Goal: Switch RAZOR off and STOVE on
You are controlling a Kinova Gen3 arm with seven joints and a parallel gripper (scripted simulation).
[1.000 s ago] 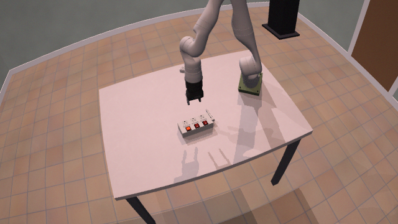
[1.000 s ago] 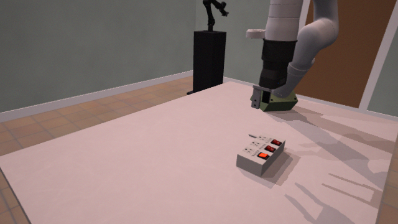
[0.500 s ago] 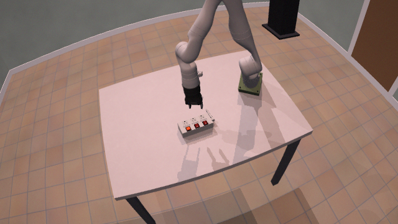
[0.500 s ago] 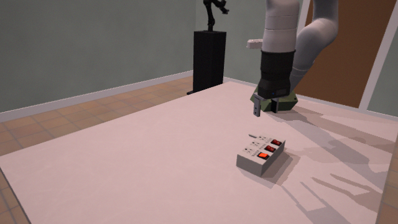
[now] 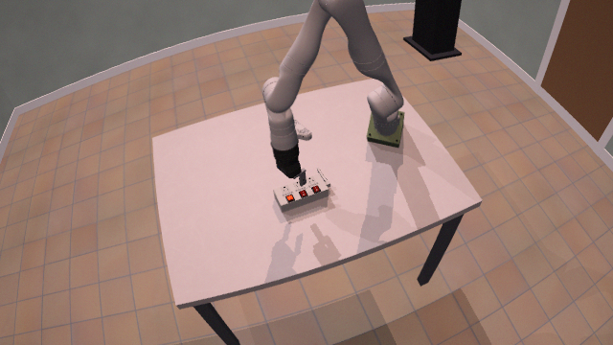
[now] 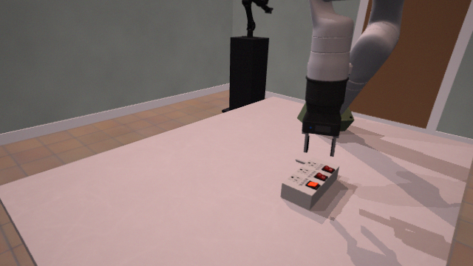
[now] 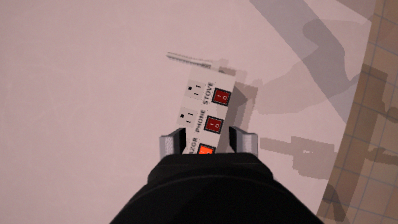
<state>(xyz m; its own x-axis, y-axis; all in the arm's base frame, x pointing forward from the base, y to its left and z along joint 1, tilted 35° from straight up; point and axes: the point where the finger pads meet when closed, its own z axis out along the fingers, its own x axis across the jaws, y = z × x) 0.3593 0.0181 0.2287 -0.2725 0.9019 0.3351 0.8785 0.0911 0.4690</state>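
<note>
From the top view, the power strip (image 5: 302, 192) lies flat mid-bench (image 5: 215, 216), directly under the arm.

From the exterior view, the jaws hang apart and empty above its far end.

In the wrist view, the lit RAZOR switch (image 7: 205, 149) sits between them; PHONE and the STOVE switch (image 7: 221, 96) run away along the strip.

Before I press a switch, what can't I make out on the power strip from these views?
- Wrist: the gripper body cuts off the RAZOR switch and its label.
- Top: labels on the power strip are too small to read.
- Exterior: labels unreadable; the gap between fingertips and strip is hard to judge.
</note>
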